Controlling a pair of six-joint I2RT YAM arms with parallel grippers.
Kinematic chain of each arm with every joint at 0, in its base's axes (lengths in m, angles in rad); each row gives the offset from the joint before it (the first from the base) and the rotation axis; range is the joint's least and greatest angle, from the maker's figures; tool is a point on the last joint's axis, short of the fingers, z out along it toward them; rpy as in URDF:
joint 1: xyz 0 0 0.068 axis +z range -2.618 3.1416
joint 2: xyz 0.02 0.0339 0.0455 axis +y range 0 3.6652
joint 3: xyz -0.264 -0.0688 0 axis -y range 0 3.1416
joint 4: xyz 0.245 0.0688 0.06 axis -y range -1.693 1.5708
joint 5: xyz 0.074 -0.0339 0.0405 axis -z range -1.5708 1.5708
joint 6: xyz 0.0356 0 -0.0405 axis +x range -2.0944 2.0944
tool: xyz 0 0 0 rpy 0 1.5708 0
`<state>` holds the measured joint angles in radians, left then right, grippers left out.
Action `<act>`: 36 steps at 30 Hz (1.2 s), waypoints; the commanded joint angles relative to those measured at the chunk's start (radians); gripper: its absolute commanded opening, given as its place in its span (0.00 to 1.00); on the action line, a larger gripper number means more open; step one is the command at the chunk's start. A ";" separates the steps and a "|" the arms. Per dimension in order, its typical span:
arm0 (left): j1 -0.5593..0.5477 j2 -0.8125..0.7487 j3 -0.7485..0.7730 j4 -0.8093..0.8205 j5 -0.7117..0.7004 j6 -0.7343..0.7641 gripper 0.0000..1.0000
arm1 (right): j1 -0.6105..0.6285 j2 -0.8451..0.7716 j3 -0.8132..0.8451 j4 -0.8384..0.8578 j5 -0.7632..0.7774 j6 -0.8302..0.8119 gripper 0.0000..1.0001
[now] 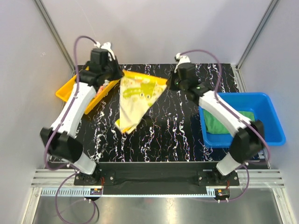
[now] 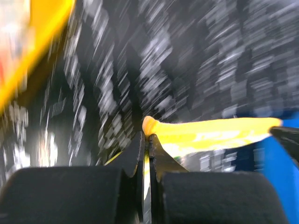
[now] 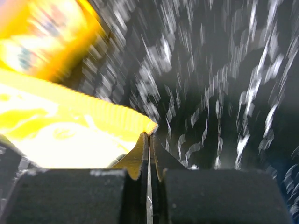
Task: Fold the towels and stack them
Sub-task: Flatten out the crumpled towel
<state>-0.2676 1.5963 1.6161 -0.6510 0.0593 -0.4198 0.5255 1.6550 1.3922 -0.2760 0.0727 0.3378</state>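
A yellow towel with white pattern (image 1: pixel 136 95) hangs stretched between both grippers above the black marbled table (image 1: pixel 177 135), its lower corner drooping toward the front. My left gripper (image 1: pixel 119 73) is shut on its left top corner, seen pinched in the left wrist view as yellow towel (image 2: pixel 210 135) at the left gripper (image 2: pixel 148 138). My right gripper (image 1: pixel 169 83) is shut on the right top corner; the yellow towel (image 3: pixel 60 130) meets the right gripper (image 3: pixel 149 136). A green towel (image 1: pixel 219 123) lies in the blue bin (image 1: pixel 266 116). A white printed towel (image 1: pixel 103 86) peeks from the yellow tray (image 1: pixel 67 91).
The yellow tray stands at the back left under my left arm. At the right edge of the table, the blue bin lies partly under my right arm. Grey walls close the back and sides.
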 commanded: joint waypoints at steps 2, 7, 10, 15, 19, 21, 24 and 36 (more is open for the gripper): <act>-0.044 -0.128 0.190 -0.059 0.076 0.119 0.00 | 0.001 -0.236 0.148 -0.027 0.003 -0.163 0.00; -0.206 -0.281 0.191 -0.136 0.056 0.199 0.00 | 0.030 -0.426 0.156 -0.174 -0.111 -0.174 0.00; -0.264 -0.433 0.090 -0.101 0.046 0.155 0.00 | 0.053 -0.625 0.025 -0.173 -0.160 -0.160 0.00; -0.352 -0.588 0.028 -0.038 0.212 0.078 0.00 | 0.056 -0.883 -0.059 -0.209 -0.266 -0.096 0.00; -0.415 -0.621 -0.002 0.022 0.297 -0.003 0.00 | 0.056 -1.012 -0.113 -0.140 -0.330 0.001 0.00; -0.426 -0.605 0.001 0.022 0.304 -0.014 0.00 | 0.054 -1.043 -0.130 -0.124 -0.323 0.018 0.00; -0.429 -0.573 0.005 0.021 0.263 0.004 0.00 | 0.056 -1.019 -0.128 -0.124 -0.252 -0.022 0.00; -0.161 -0.112 0.146 0.042 0.105 0.162 0.00 | -0.123 -0.405 -0.013 0.072 -0.051 -0.221 0.00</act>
<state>-0.4900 1.3865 1.7329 -0.6895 0.2134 -0.3122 0.4969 1.1149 1.3472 -0.3168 0.0147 0.1692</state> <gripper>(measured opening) 0.026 0.011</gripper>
